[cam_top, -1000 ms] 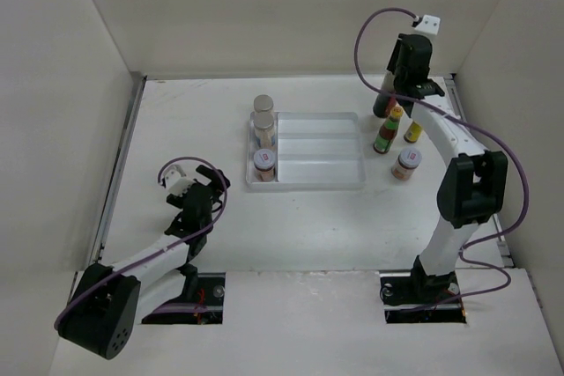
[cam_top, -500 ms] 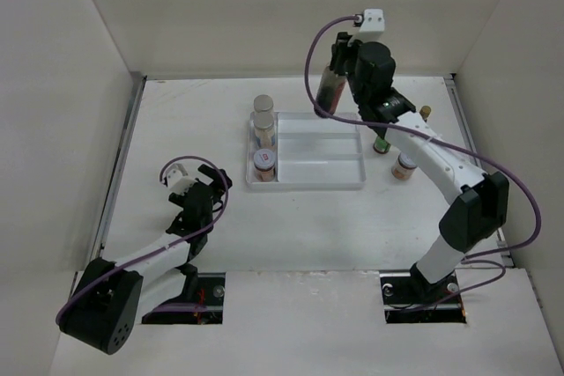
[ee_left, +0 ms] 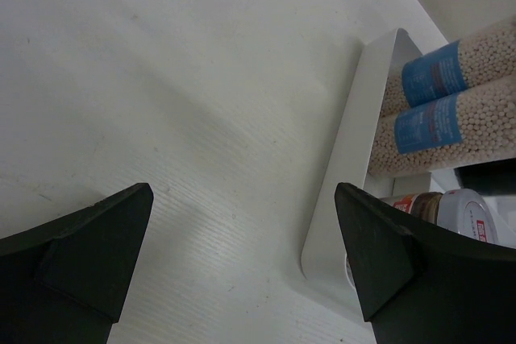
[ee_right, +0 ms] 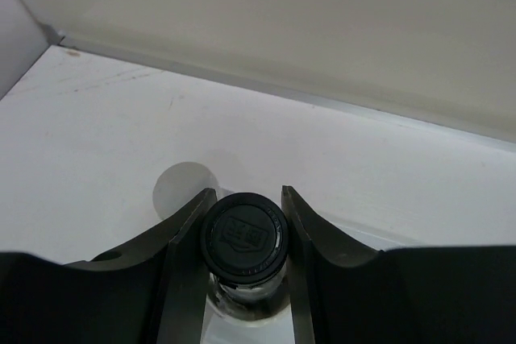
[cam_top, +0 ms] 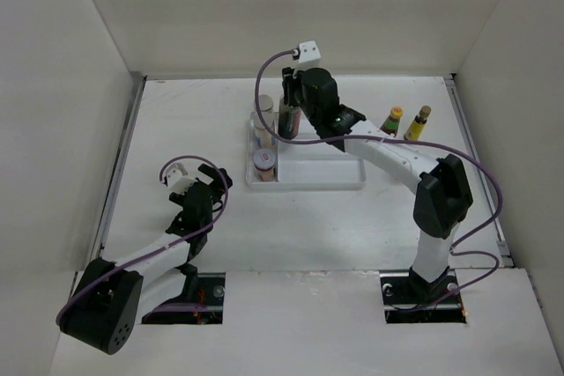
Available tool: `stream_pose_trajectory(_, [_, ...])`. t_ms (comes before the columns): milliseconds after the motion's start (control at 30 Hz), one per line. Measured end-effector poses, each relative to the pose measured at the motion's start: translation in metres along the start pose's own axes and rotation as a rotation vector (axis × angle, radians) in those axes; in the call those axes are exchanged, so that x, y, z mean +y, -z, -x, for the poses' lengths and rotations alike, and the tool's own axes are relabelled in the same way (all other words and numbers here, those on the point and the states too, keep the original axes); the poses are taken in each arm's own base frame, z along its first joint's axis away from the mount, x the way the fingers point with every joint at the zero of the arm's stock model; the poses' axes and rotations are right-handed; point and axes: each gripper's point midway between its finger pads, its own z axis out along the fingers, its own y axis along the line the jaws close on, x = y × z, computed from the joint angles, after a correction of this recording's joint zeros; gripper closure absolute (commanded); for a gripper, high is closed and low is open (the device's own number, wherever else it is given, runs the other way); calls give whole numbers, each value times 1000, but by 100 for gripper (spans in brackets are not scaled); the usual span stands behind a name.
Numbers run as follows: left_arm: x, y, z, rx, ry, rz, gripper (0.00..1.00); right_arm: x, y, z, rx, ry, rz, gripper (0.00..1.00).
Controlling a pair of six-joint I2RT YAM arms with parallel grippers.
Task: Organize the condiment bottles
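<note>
Tall dark sauce bottle [ee_right: 243, 235]: held upright by its black cap, which is pinched between the two fingers [ee_right: 187, 267] of the right tool [ee_right: 247, 193]. The tool is closed down to the cap's width, one finger pressed against each side. The bottle's body hangs straight below the tool and is mostly hidden by the cap in the wrist view. From overhead, tool and bottle are seen over the left end of the white divided tray [cam_top: 322, 184]. Whether the bottle's base touches the tray cannot be told.

Just left of the right tool, in the tray's end compartment: two clear jars filled with pale beads, each with a blue label, one [ee_left: 455, 66] close against the other [ee_left: 451, 122]. In the same compartment, nearer the arm bases, a short jar [ee_left: 458, 211] with a red-white lid is noted.

Well to the right of the right tool, past the tray's other end: two small bottles standing upright on the bench [cam_top: 176, 112]. One [cam_top: 393, 119] is dark with a yellow cap, the other [cam_top: 419, 122] is yellow. They are near each other but apart.

Left tool [ee_left: 242, 191]: opened wide, nothing held between its fingers, kept low over bare bench. The tray's near corner lies ahead and to the right of it, apart from both fingers. The tray wall stands between this tool and the jars.
</note>
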Motion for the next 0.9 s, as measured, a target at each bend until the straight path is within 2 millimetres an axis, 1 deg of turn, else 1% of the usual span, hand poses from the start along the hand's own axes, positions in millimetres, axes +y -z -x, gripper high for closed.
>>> stream_pose_trajectory(100, [0, 0, 0, 1, 2, 0, 0, 13, -2, -12, 15, 5, 20, 71])
stream_pose_trajectory(200, [0, 0, 0, 2, 2, -1, 0, 22, -2, -14, 6, 2, 32, 71])
stream_pose_trajectory(400, [0, 0, -1, 3, 2, -2, 0, 20, -3, -15, -26, -11, 8, 71])
stream_pose_trajectory(533, [0, 0, -1, 4, 3, -3, 0, 18, 1, -15, -33, -14, 4, 71])
stream_pose_trajectory(800, [-1, 0, -2, 8, 3, -7, 0, 15, 23, -21, -31, -18, 6, 71])
stream_pose_trajectory(900, [-2, 0, -2, 8, 4, -9, 0, 13, 31, -28, -22, -13, 1, 72])
